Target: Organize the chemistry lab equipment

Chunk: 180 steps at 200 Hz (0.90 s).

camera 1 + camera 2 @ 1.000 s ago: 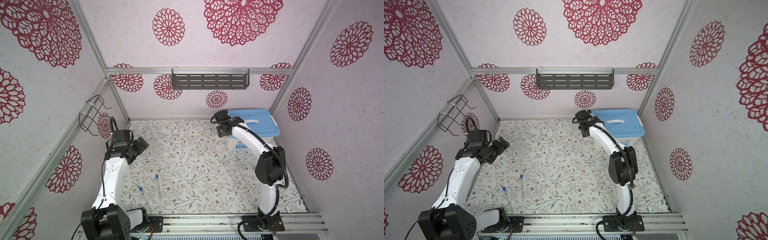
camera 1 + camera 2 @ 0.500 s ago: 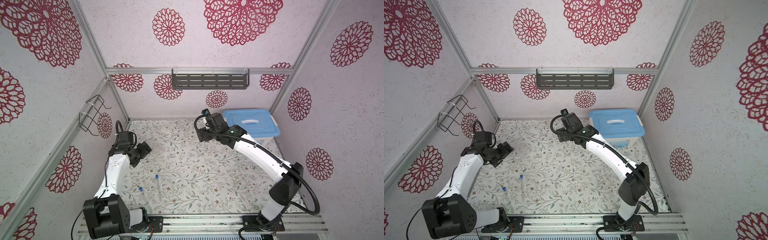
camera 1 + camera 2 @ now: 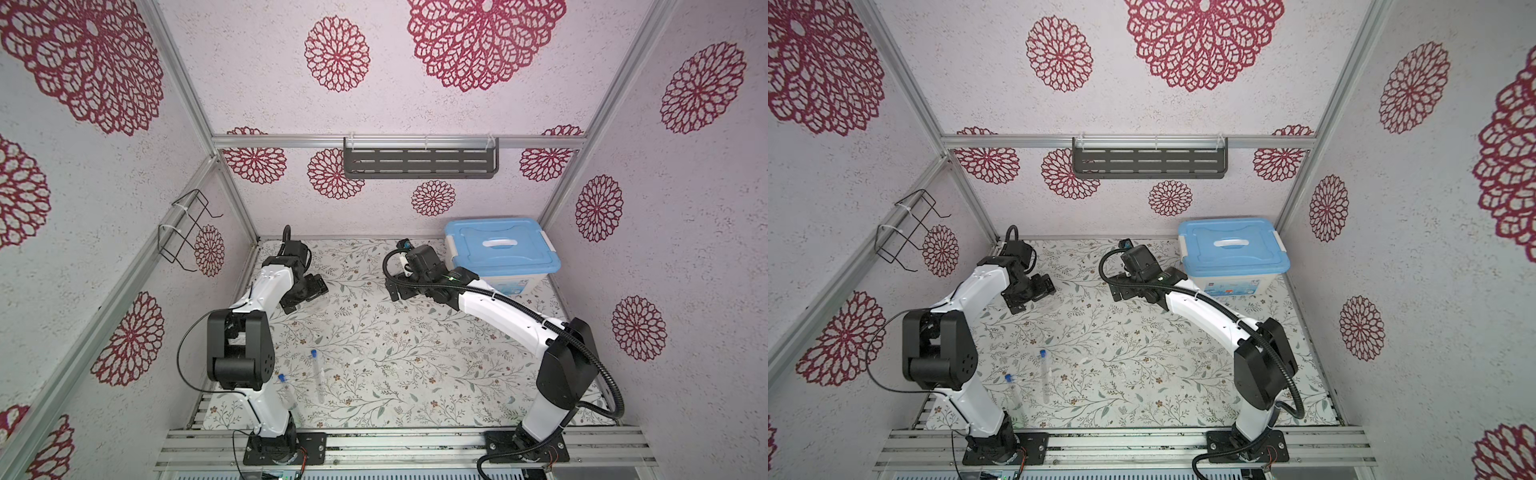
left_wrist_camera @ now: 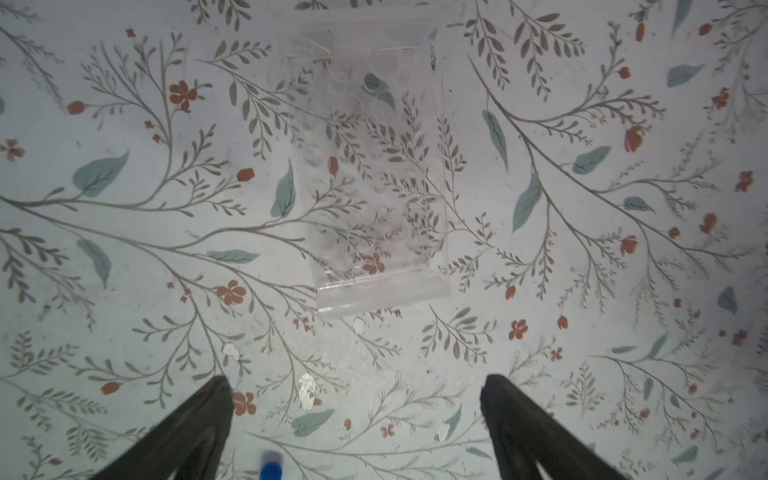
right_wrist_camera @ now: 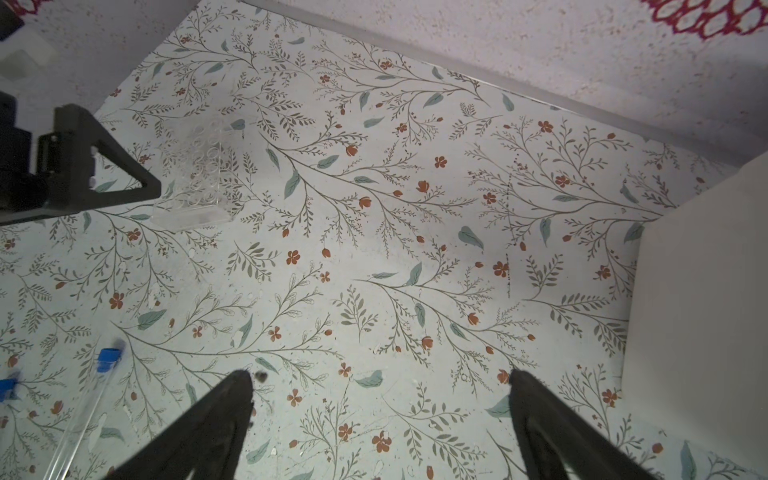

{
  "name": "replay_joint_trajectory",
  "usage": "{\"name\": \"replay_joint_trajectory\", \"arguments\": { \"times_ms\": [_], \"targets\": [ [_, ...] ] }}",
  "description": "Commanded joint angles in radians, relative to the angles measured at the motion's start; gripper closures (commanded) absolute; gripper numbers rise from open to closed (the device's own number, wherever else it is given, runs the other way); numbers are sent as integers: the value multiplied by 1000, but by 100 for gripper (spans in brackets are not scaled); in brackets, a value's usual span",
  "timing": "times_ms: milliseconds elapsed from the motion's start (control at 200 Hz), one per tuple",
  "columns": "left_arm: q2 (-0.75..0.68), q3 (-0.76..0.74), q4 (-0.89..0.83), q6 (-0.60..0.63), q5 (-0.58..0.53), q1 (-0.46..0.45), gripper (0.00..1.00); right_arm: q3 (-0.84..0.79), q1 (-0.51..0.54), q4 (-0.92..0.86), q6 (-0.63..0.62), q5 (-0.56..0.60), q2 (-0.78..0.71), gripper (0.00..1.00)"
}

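A floral-print bench (image 3: 415, 353) is sitting between pale walls (image 3: 374, 104) patterned with red rosettes, a blue-lidded box (image 3: 498, 249) standing at its back right. The clear tube rack (image 4: 374, 187) is showing plainly in the left wrist view, just ahead of the left tool (image 4: 353, 386), its long axis running away from it, yet nearly vanishing in both top views. The left tube (image 3: 287, 394) and right tube (image 3: 318, 378) are lying flat near the front left, lengthwise front-to-back, blue caps pointing at the back wall. The left tool and the right tool (image 5: 380, 378) are hanging spread apart, gripping nothing.

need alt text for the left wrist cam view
A small clear tube rack sits on the floral table cover, just beyond the open, empty left gripper, whose two dark fingers show in the foreground. A blue tube cap peeks in between them.
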Motion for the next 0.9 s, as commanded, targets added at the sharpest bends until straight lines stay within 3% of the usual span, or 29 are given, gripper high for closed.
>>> {"name": "replay_joint_trajectory", "arguments": {
  "times_ms": [0,215,510,896],
  "targets": [
    [69,62,-36,-9,-34,-3,2,5,5,42,21,23,-66,1],
    [182,94,27,-6,6,-27,3,5,3,40,6,74,-74,1],
    [257,99,20,-32,-46,-47,0,53,3,3,-57,103,-68,1],
    [203,49,30,-26,-5,-136,18,43,3,6,-54,103,-79,1]
  ]
}}
